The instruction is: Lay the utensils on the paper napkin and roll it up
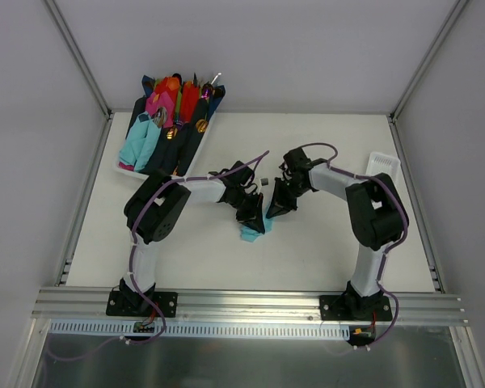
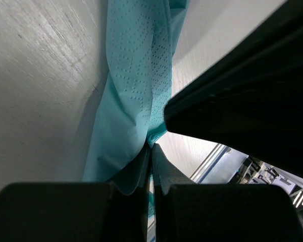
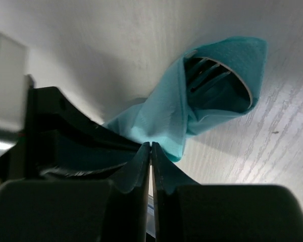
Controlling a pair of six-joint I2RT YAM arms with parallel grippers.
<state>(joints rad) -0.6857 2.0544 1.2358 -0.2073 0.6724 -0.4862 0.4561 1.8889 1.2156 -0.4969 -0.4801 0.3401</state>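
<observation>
Utensils [image 3: 208,75] mostly inside napkin [image 3: 164,118]

White table [image 1: 331,250] bearing napkin [image 1: 249,234], tray [image 1: 122,169]

Closed jaws pinch the twisted teal napkin [image 2: 134,85], apparently resting on the table [image 2: 40,75].

No text, label, brand mark, number or sign can be read in any of the three views.
</observation>
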